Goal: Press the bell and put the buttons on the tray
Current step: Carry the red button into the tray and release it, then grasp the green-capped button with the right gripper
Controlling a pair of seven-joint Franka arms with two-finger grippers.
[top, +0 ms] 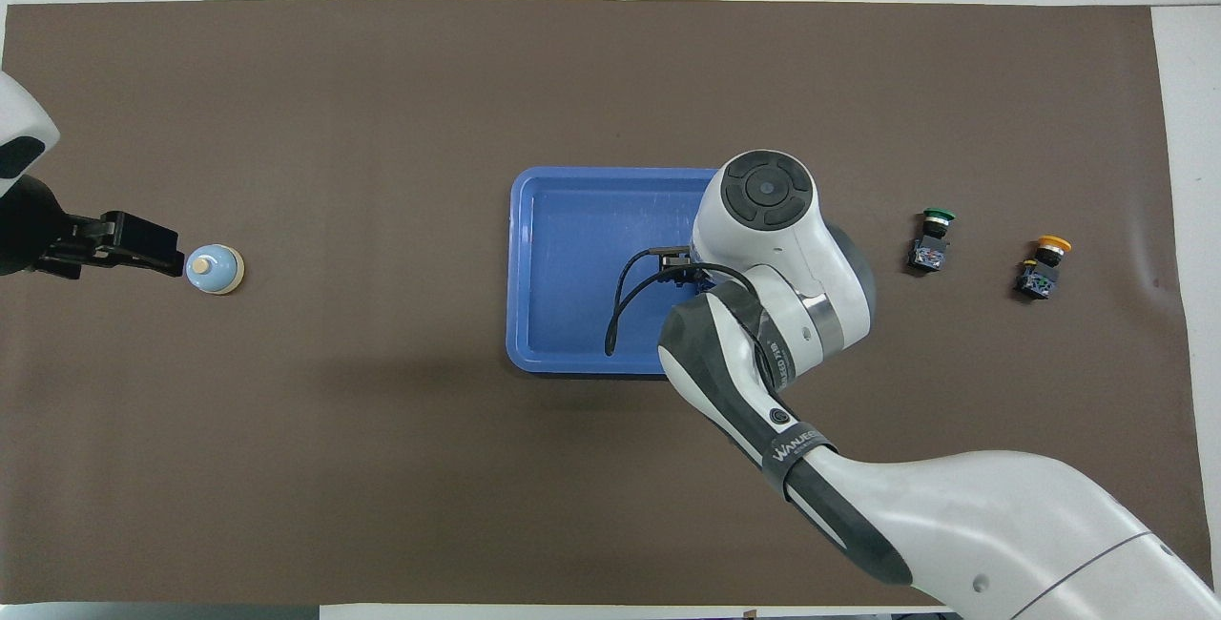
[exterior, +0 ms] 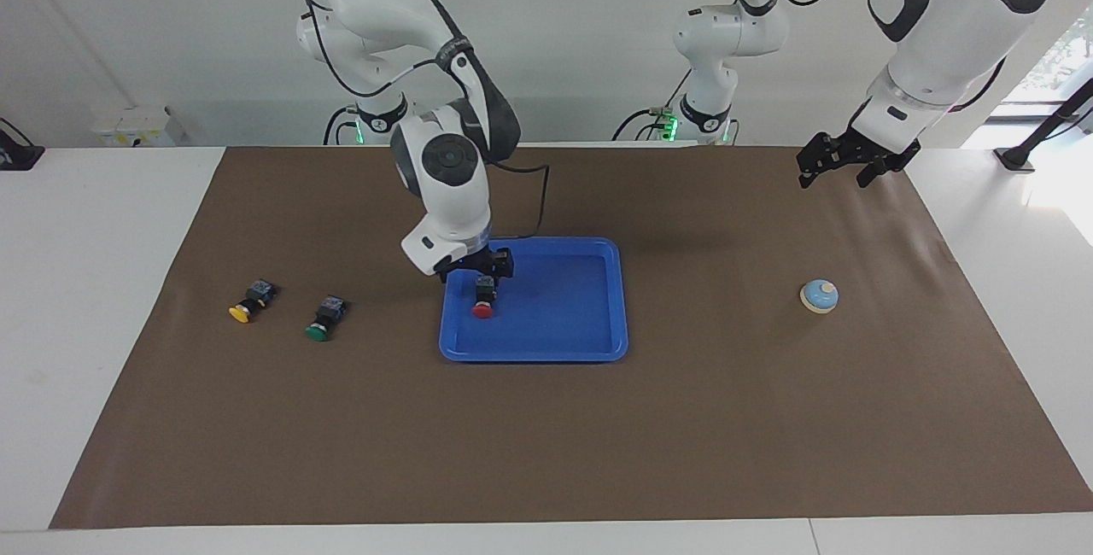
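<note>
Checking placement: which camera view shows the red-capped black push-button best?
The facing view: the red-capped black push-button lies plainly visible inside the bright-blue plastic tray. In the overhead view the right arm's white wrist covers it completely.

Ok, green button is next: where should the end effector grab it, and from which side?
Grip the green button by its black body, coming straight down from above. It lies on its side on the mat, cap pointing away from the robots, so the body's flat flanks suit the fingers, probably better than the round cap.

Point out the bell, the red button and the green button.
bell [exterior: 819, 295]: facing view, on its light-blue dome.
red button [exterior: 483, 309]: facing view, on its red cap, lying in the tray.
green button [exterior: 318, 332]: facing view, on its green cap.
</note>
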